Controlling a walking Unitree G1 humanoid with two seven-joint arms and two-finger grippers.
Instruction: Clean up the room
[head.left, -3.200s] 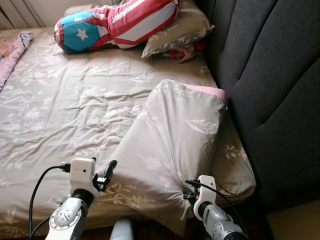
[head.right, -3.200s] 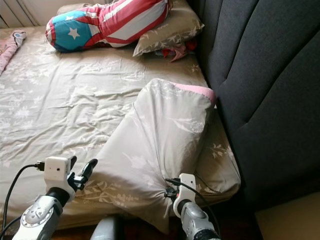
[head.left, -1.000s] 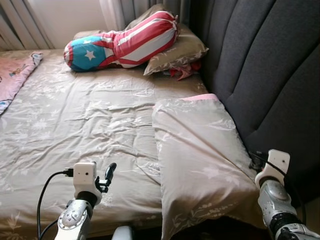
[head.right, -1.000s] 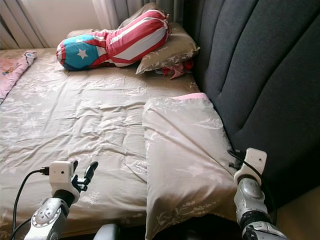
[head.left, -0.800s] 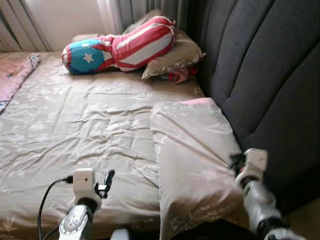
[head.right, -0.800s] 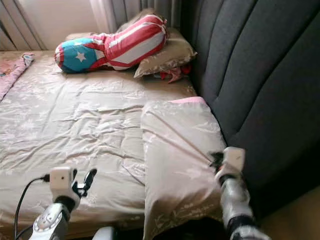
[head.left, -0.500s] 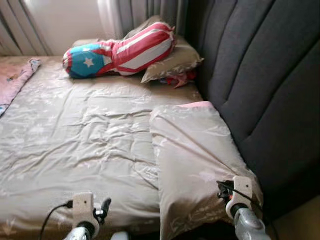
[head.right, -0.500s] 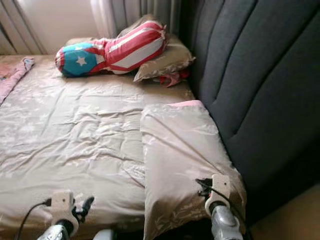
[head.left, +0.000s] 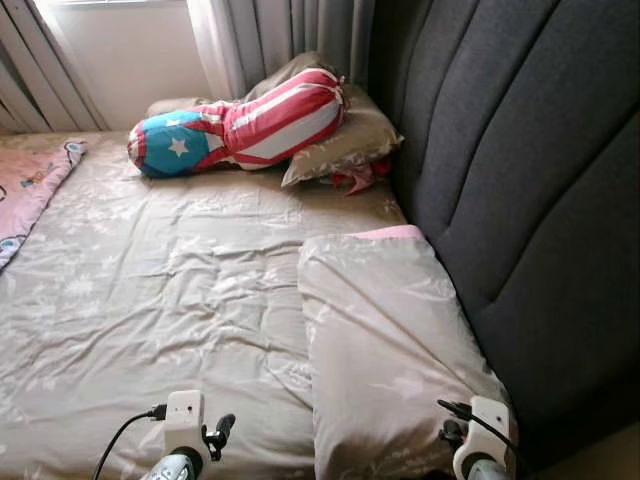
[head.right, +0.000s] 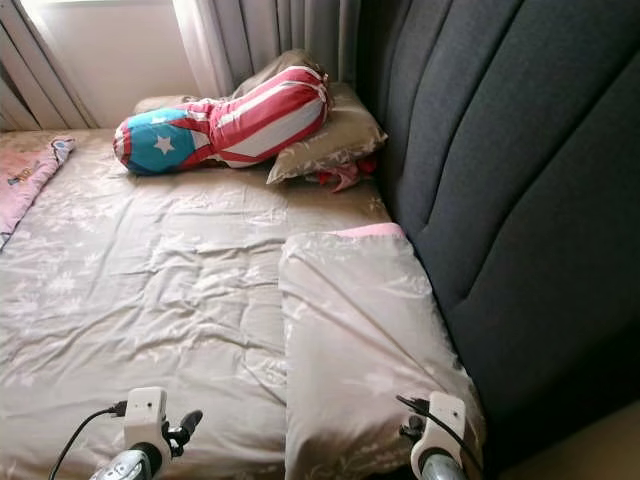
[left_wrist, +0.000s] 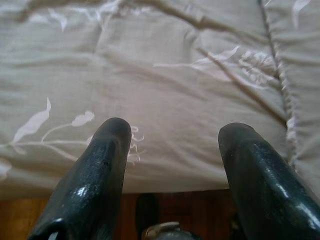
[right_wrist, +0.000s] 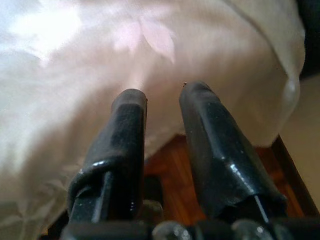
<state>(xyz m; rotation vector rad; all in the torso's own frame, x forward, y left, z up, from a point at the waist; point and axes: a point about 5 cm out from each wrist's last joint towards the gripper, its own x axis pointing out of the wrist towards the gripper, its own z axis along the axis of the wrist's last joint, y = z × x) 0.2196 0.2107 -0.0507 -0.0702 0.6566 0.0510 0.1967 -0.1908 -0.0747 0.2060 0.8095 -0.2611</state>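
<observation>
So the near pillow (head.left: 385, 340) is down flat right against the headboard (head.left: 520, 180) now, looks about done, though the striped cushion (head.left: 240, 120) piled on the far pillow (head.left: 345, 140) and the pink blanket (head.left: 30, 190) out away from the headboard probably still need sorting. Compared to a few seconds ago, when the pillow lay crooked with the right gripper pinching its corner, it's been swung straight. The right gripper (right_wrist: 160, 125) now sits at its near end with fingers slightly apart, gripping nothing, and the left gripper (left_wrist: 172, 150) is wide open over the sheet (head.left: 160, 290).

A beige floral pillow (head.left: 385, 335) lies flat on the bed (head.left: 160, 290), against the headboard (head.left: 520, 180).
</observation>
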